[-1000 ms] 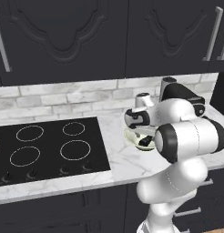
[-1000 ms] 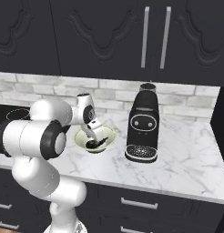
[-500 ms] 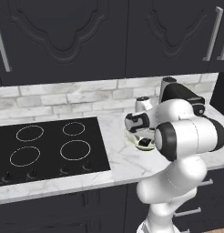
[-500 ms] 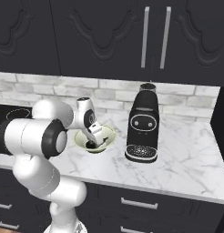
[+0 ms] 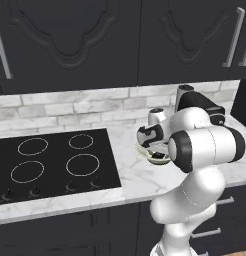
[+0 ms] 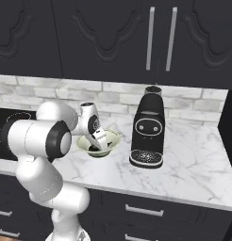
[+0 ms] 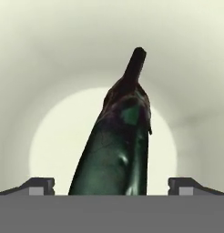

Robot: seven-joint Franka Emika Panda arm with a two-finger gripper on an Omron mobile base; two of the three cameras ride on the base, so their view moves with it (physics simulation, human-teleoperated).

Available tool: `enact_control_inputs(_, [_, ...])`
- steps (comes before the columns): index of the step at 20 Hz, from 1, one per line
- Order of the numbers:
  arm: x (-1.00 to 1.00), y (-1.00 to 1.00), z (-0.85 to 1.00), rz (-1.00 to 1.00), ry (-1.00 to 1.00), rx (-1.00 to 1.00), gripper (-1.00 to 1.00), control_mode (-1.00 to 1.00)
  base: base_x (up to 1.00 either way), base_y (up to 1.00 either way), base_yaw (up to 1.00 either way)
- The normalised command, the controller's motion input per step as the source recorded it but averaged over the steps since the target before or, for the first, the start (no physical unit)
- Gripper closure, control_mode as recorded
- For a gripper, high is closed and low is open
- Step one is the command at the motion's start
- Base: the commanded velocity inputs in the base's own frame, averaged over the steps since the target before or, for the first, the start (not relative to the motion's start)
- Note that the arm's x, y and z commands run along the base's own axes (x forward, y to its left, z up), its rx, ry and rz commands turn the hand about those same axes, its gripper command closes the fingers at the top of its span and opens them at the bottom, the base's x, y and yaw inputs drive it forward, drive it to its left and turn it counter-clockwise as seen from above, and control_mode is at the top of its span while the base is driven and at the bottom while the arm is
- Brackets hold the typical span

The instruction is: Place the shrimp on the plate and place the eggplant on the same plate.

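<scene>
My gripper (image 7: 112, 184) is open and reaches down into a pale cream bowl (image 7: 54, 68). A dark purple-black eggplant (image 7: 118, 145) lies on the bowl's bottom, its stem pointing away from the hand. It sits between my two fingertips (image 7: 38, 185), and neither one touches it. In the base views the gripper (image 5: 156, 150) (image 6: 100, 145) dips inside the bowl (image 5: 143, 150) (image 6: 114, 138) on the marble counter, with the eggplant (image 6: 93, 148) showing as a dark patch under it. The shrimp and the plate are out of view.
A black coffee machine (image 6: 148, 127) (image 5: 195, 102) stands right of the bowl, close to it. A black cooktop (image 5: 50, 160) with several rings lies to the left. Dark cabinets hang above the counter (image 6: 193, 164), which has free room at its front right.
The hand has come down from just above the bowl into it, closer to the eggplant. The jaws have stayed open. The bowl and coffee machine have not moved.
</scene>
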Motion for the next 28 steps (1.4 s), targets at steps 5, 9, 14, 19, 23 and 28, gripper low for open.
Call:
enact_control_inputs(5, [-0.10,0.00,-0.01,0.00,-0.05,0.01,1.00,-1.00,0.00,0.00,0.00])
enact_control_inputs(9, [-0.16,0.00,-0.03,-0.02,-0.10,0.02,1.00,-1.00,0.00,0.00,0.00])
enact_control_inputs(14, [-0.01,0.00,-0.08,-0.01,-0.02,0.03,1.00,-1.00,0.00,0.00,0.00])
enact_control_inputs(19, [0.00,0.04,0.72,-0.01,-0.03,-0.04,1.00,-1.00,0.00,0.00,0.00])
enact_control_inputs(23, [-0.01,0.04,0.69,-0.08,0.00,-0.03,1.00,-1.00,0.00,0.00,0.00])
enact_control_inputs(28, [-0.40,0.03,0.51,-0.13,0.02,0.00,1.00,-1.00,0.00,0.00,0.00])
